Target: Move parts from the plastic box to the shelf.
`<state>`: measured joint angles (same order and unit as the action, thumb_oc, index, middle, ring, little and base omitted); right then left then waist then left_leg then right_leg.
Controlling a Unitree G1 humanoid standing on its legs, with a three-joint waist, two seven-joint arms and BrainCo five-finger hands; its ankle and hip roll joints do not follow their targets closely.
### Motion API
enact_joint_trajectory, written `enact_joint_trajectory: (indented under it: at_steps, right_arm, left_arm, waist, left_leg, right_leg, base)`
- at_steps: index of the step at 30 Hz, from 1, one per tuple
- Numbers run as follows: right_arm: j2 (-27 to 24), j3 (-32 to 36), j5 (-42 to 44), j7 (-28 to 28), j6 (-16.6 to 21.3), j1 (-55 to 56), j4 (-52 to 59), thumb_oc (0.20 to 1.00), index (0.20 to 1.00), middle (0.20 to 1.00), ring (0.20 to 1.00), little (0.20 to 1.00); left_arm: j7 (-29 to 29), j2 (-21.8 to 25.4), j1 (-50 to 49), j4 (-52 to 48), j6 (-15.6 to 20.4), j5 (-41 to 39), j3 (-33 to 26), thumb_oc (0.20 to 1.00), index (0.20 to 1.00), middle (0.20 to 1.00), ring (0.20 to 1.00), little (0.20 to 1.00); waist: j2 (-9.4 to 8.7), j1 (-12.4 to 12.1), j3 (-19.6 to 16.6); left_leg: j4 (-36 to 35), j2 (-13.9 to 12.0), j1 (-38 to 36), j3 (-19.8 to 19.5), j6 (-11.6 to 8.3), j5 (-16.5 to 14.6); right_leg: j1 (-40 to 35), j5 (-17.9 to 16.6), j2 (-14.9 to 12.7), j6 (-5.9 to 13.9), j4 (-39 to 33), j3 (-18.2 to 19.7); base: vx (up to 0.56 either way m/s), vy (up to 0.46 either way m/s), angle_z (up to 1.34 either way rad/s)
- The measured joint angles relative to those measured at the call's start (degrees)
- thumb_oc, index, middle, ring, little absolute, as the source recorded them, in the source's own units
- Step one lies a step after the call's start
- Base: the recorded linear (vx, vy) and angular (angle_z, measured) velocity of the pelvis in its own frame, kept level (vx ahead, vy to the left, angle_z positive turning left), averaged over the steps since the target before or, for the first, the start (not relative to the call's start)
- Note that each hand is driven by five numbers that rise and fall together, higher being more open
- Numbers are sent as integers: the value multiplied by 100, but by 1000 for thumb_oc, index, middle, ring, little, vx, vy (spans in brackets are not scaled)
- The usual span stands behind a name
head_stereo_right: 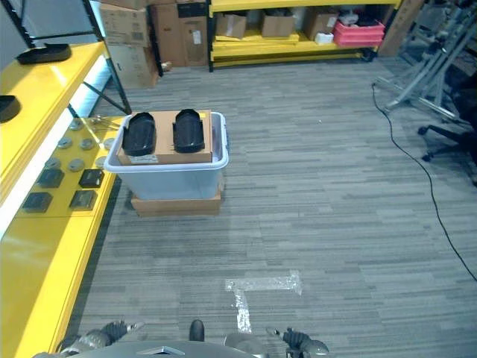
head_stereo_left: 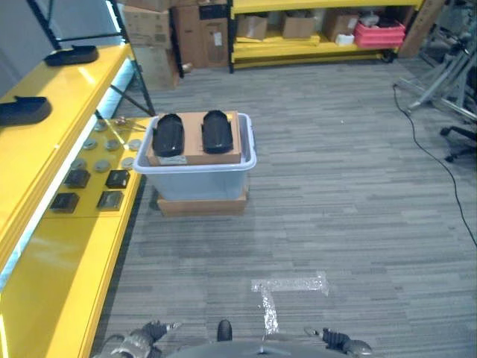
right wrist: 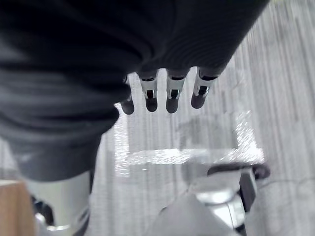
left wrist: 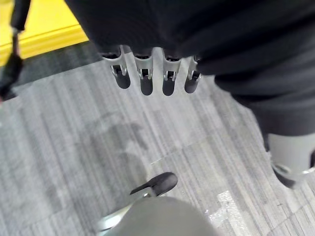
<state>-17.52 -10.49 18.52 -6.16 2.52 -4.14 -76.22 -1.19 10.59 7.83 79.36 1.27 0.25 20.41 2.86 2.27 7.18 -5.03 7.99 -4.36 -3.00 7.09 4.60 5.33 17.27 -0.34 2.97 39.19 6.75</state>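
Observation:
A clear plastic box (head_stereo_left: 197,183) stands on the carpet ahead, on top of a flat cardboard box. A cardboard sheet lies across its top with two black parts (head_stereo_left: 168,135) (head_stereo_left: 216,130) side by side on it. The yellow shelf (head_stereo_left: 71,93) runs along the left, with two more black parts (head_stereo_left: 71,54) (head_stereo_left: 22,110) on its upper level. My left hand (head_stereo_left: 147,335) hangs low at the lower left, fingers (left wrist: 142,78) straight and holding nothing. My right hand (head_stereo_left: 339,341) hangs at the lower right, fingers (right wrist: 172,93) relaxed and holding nothing. Both hands are far from the box.
The shelf's lower level (head_stereo_left: 89,224) holds round metal discs and small black square blocks. Silver tape (head_stereo_left: 287,286) marks the carpet in front of me. Cardboard boxes (head_stereo_left: 149,37) and a yellow rack (head_stereo_left: 313,41) line the back. Metal frames and a chair base (head_stereo_left: 455,82) stand at the right.

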Motion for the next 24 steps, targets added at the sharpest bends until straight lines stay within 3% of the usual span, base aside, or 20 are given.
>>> enact_joint_trajectory:
  at_steps: [1, 3, 4, 6, 7, 8, 9, 10, 11, 12, 13, 14, 16, 17, 18, 19, 20, 22, 24]
  right_arm:
    - [37, -5, 104, -46, -21, 11, 72, 1000, 1000, 1000, 1000, 1000]
    - [107, 32, 211, -103, -24, 47, 146, 1000, 1000, 1000, 1000, 1000]
    - [111, 71, 288, -96, 5, 29, 134, 1000, 1000, 1000, 1000, 1000]
    - [122, 208, 476, -79, 48, 2, 106, 1000, 1000, 1000, 1000, 1000]
    - [126, 265, 502, -76, 93, 68, 81, 1000, 1000, 1000, 1000, 1000]
    - [120, 309, 591, -72, 80, 327, -32, 1000, 1000, 1000, 1000, 1000]
    - [148, 334, 586, -72, 29, 368, -191, 1000, 1000, 1000, 1000, 1000]
    - [-37, 402, 585, -48, 47, 296, -226, 1000, 1000, 1000, 1000, 1000]
    - [-127, 403, 584, -45, 83, 272, -257, 1000, 1000, 1000, 1000, 1000]
    - [-294, 388, 586, -64, 103, 139, -310, 1000, 1000, 1000, 1000, 1000]
    - [-403, 376, 580, -57, 92, -64, -376, 1000, 1000, 1000, 1000, 1000]
    - [-466, 370, 580, -61, 122, -124, -327, 1000, 1000, 1000, 1000, 1000]
    - [-460, 330, 561, -29, 142, -195, -322, 1000, 1000, 1000, 1000, 1000]
    - [-462, 249, 415, 128, 138, -356, -332, 1000, 1000, 1000, 1000, 1000]
    - [-473, 255, 372, 178, 146, -385, -329, 1000, 1000, 1000, 1000, 1000]
    - [-500, 279, 362, 185, 130, -356, -291, 1000, 1000, 1000, 1000, 1000]
    - [-529, 267, 359, 187, 102, -321, -301, 1000, 1000, 1000, 1000, 1000]
    - [-549, 260, 359, 189, 106, -408, -349, 1000, 1000, 1000, 1000, 1000]
    - [-528, 279, 363, 194, 144, -413, -222, 1000, 1000, 1000, 1000, 1000]
  left_arm:
    - [2, -16, 163, 2, 4, 2, 68, 1000, 1000, 1000, 1000, 1000]
    - [-6, 17, 366, -5, 8, 2, 37, 1000, 1000, 1000, 1000, 1000]
    - [-13, 48, 396, 3, 9, -1, 6, 1000, 1000, 1000, 1000, 1000]
    - [-68, 91, 318, 3, 4, -4, -52, 1000, 1000, 1000, 1000, 1000]
    - [-74, 85, 274, 16, 7, -3, -59, 1000, 1000, 1000, 1000, 1000]
    - [-96, 39, 151, -26, 35, -4, -63, 1000, 1000, 1000, 1000, 1000]
    - [-99, 112, 12, -137, 93, -4, 14, 1000, 1000, 1000, 1000, 1000]
    - [-116, -8, -113, -147, 103, -10, -24, 1000, 1000, 1000, 1000, 1000]
    - [-107, -27, -92, -69, 93, -25, -82, 1000, 1000, 1000, 1000, 1000]
    - [-117, -47, 13, -4, 91, -49, -219, 1000, 1000, 1000, 1000, 1000]
    - [-115, -26, -30, 13, 88, -133, -220, 1000, 1000, 1000, 1000, 1000]
    - [-126, -19, -118, 29, 54, -136, -220, 1000, 1000, 1000, 1000, 1000]
    - [-119, -1, -216, 21, 37, -137, -233, 1000, 1000, 1000, 1000, 1000]
    - [-123, 3, -227, -23, 42, -120, -110, 1000, 1000, 1000, 1000, 1000]
    - [-126, -27, -156, -13, 45, -117, -88, 1000, 1000, 1000, 1000, 1000]
    - [-130, -24, -36, -48, 45, -116, -43, 1000, 1000, 1000, 1000, 1000]
    - [-136, -26, -72, -127, 49, -117, -39, 1000, 1000, 1000, 1000, 1000]
    - [-156, -24, -212, -106, 54, -115, -80, 1000, 1000, 1000, 1000, 1000]
    - [-176, -57, -266, 68, 46, -103, -232, 1000, 1000, 1000, 1000, 1000]
  waist:
    - [58, 39, 54]
    - [85, 106, 100]
    - [61, 164, 110]
    - [-31, 235, 133]
    - [-82, 326, 99]
    - [-25, 423, 51]
    - [-249, 324, 1]
    - [-265, 187, 7]
    - [-280, 110, -4]
    - [-341, 34, 65]
    - [-331, -147, 93]
    - [-286, -149, 85]
    - [-269, -132, 74]
    - [-191, -153, 42]
    - [-102, -42, 55]
    - [-97, 34, 146]
    - [-76, -28, 169]
    - [-64, -88, 158]
    - [-83, -56, 136]
  left_leg:
    - [0, -21, -87, -63, -91, -60]
    - [-2, -94, -205, -125, -278, -201]
    - [-5, -117, -284, -172, -412, -376]
    - [-4, -108, -458, -290, -406, -572]
    - [-3, -124, -549, -447, -461, -632]
    - [-2, -227, -715, -756, -663, -746]
    - [137, 26, -851, -710, -727, -608]
    - [1149, 165, -532, -598, -838, -825]
    - [1998, 313, -77, -540, -888, -814]
    - [3734, 606, 922, -540, -1122, -539]
    - [4015, 599, 1356, -429, -1043, -581]
    - [3744, 405, 1453, -337, -1028, -617]
    - [2562, -88, 1388, -106, -976, -546]
    - [340, -680, 1242, 63, -1072, -2]
    - [-52, -883, 1511, 69, -1108, 192]
    - [-45, -920, 1633, -35, -1130, 339]
    - [-39, -949, 1633, -110, -1132, 426]
    - [-10, -896, 1380, -204, -1060, 444]
    - [-14, -687, 1059, -86, -941, 474]
  right_leg:
    - [284, 79, -125, 8, -421, 30]
    - [713, -104, -116, 17, -1153, -34]
    - [827, -346, -59, 78, -1705, -58]
    - [946, -939, 283, 0, -2532, 294]
    - [897, -1095, 465, -56, -2656, 547]
    - [768, -1200, 693, -277, -2241, 411]
    - [587, -1530, 614, -482, -2398, 181]
    - [241, -1773, 457, -645, -2705, 281]
    - [84, -1875, 321, -704, -2967, 266]
    - [-55, -1996, 135, -735, -3258, 285]
    - [-283, -2134, 62, -694, -3486, 371]
    - [-519, -2172, 79, -688, -3691, 371]
    - [-814, -2019, 116, -696, -4033, 348]
    - [-969, -1912, 206, -595, -4341, 40]
    - [-999, -1925, 303, -591, -4396, -87]
    - [-1077, -2163, 362, -752, -4384, -66]
    - [-1152, -2146, 402, -771, -4384, -36]
    - [-1328, -1966, 448, -538, -4385, 319]
    - [-1542, -1757, 426, -620, -4385, 416]
  base:
    - [207, -74, 14]
    - [314, -119, 15]
    - [326, -166, 5]
    - [235, -221, 21]
    - [169, -227, 113]
    - [164, -195, 126]
    - [193, -237, 117]
    - [136, -184, 43]
    - [138, -199, 43]
    - [135, -72, 11]
    - [202, -76, -4]
    - [245, -10, -18]
    - [279, 102, -13]
    - [245, 122, 3]
    - [231, 133, 26]
    - [149, 109, 30]
    - [247, 188, -17]
    - [294, 206, -82]
    - [233, 156, -66]
